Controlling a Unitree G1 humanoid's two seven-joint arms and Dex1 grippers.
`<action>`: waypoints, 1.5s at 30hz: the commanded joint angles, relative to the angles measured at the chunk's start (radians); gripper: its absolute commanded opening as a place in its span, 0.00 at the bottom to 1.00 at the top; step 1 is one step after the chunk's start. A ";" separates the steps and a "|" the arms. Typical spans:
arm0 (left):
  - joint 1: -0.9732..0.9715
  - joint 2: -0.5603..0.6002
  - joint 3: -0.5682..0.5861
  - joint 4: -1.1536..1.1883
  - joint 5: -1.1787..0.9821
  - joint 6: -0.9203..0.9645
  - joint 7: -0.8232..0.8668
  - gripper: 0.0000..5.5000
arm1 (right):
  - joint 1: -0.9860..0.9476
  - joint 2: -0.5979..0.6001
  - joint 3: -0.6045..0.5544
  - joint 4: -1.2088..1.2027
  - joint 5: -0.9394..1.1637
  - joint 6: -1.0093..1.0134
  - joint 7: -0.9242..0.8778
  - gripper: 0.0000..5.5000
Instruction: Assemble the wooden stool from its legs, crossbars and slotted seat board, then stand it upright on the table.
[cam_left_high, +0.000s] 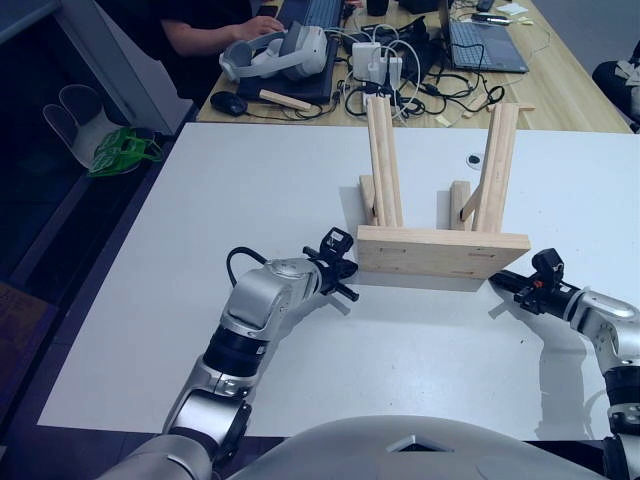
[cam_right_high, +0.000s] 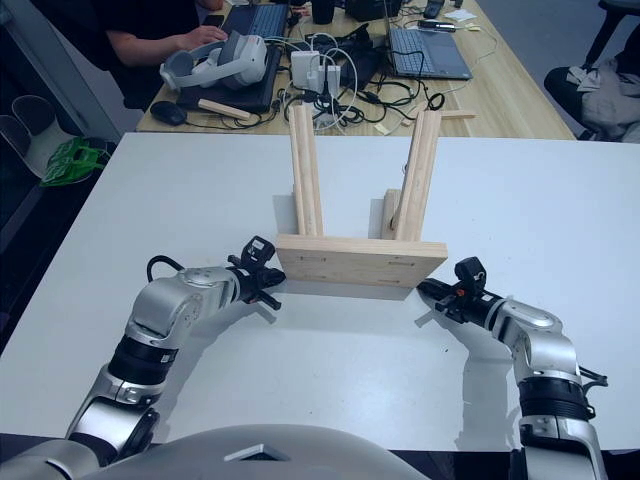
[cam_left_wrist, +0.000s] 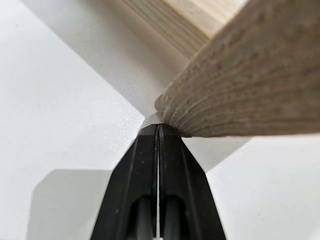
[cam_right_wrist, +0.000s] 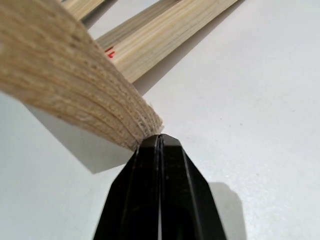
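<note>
One stool (cam_right_high: 360, 262) (sideways), one left hand (cam_right_high: 272, 280), one right hand (cam_right_high: 428, 291)

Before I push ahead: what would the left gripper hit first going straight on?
The seat board corner, right at the left gripper tip; they seem to touch.

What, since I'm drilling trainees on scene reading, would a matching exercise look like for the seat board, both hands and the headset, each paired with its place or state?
Things:
1. seat board
2. left hand
3. right hand
4. headset

Places or states:
A. lying on the wooden desk
B. shut, tip at the board's right corner
C. on edge on the white table, legs pointing away from the robot
D. shut, tip at the board's left corner

Pairs: 1-C, 2-D, 3-B, 4-A.
</note>
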 joint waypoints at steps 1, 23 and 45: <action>-0.013 -0.006 0.006 -0.012 0.001 0.012 -0.004 0.00 | -0.002 -0.016 -0.002 -0.018 0.005 0.013 0.014 0.00; 0.031 -0.078 0.098 -0.079 -0.123 0.060 -0.075 0.00 | 0.034 -0.031 -0.020 -0.144 0.094 0.153 0.082 0.00; 0.009 -0.149 0.253 -0.123 -0.282 0.104 -0.117 0.00 | 0.024 -0.021 -0.093 -0.351 0.242 0.371 0.077 0.00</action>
